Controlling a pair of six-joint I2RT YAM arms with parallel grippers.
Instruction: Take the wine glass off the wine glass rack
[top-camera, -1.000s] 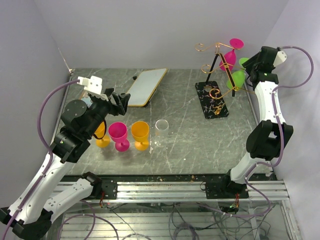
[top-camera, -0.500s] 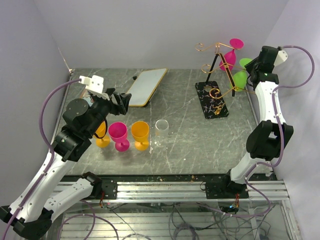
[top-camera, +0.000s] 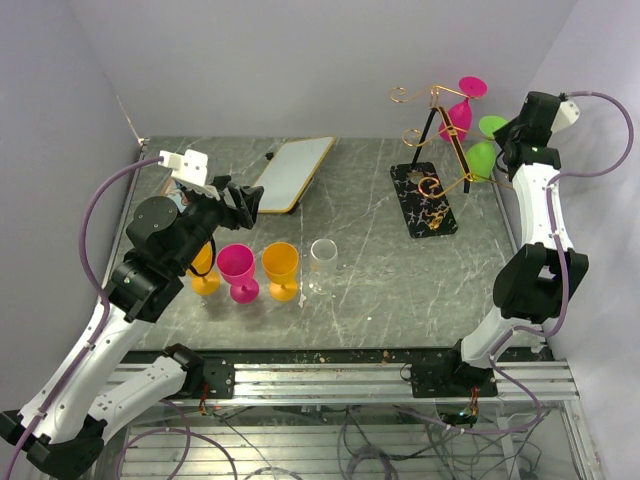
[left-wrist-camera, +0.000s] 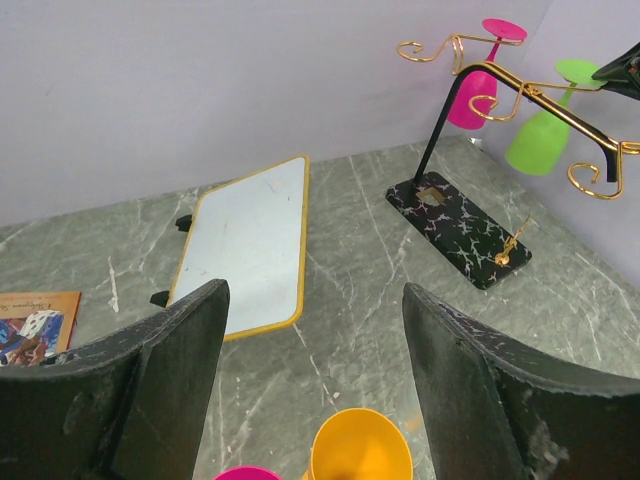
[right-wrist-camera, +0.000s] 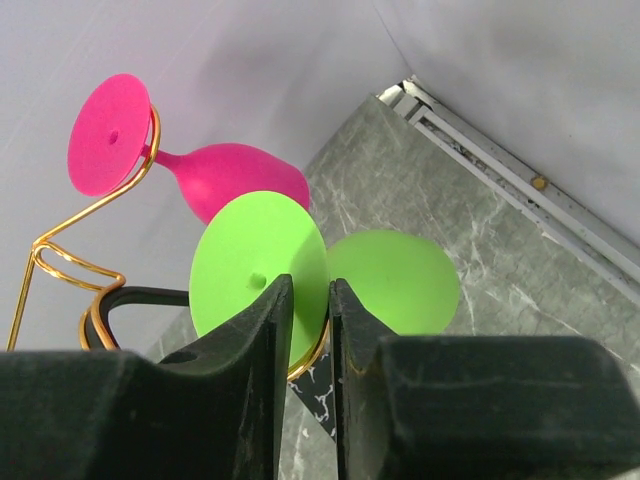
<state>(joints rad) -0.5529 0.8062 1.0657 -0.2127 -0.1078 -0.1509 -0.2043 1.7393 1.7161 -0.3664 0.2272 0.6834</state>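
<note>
The wine glass rack (top-camera: 424, 198) stands at the back right, its gold wire arms holding a green wine glass (top-camera: 479, 157) and a pink wine glass (top-camera: 456, 114) upside down. My right gripper (top-camera: 506, 140) is up at the green glass. In the right wrist view its jaws (right-wrist-camera: 311, 290) are nearly together, with the rim of the green glass's round foot (right-wrist-camera: 250, 255) pinched between them and the bowl (right-wrist-camera: 400, 280) behind. The gold wire (right-wrist-camera: 60, 265) curls to the left. My left gripper (top-camera: 240, 200) hangs open over the table's left side, far from the rack (left-wrist-camera: 470, 215).
On the left half of the table stand an orange glass (top-camera: 205, 270), a pink glass (top-camera: 237, 268), another orange glass (top-camera: 281, 268) and a clear glass (top-camera: 323, 262). A white board with a yellow edge (top-camera: 295, 172) lies at the back. Walls close in behind and to the right of the rack.
My right gripper's jaws have closed from half open onto the green glass's foot. The left arm has barely moved.
</note>
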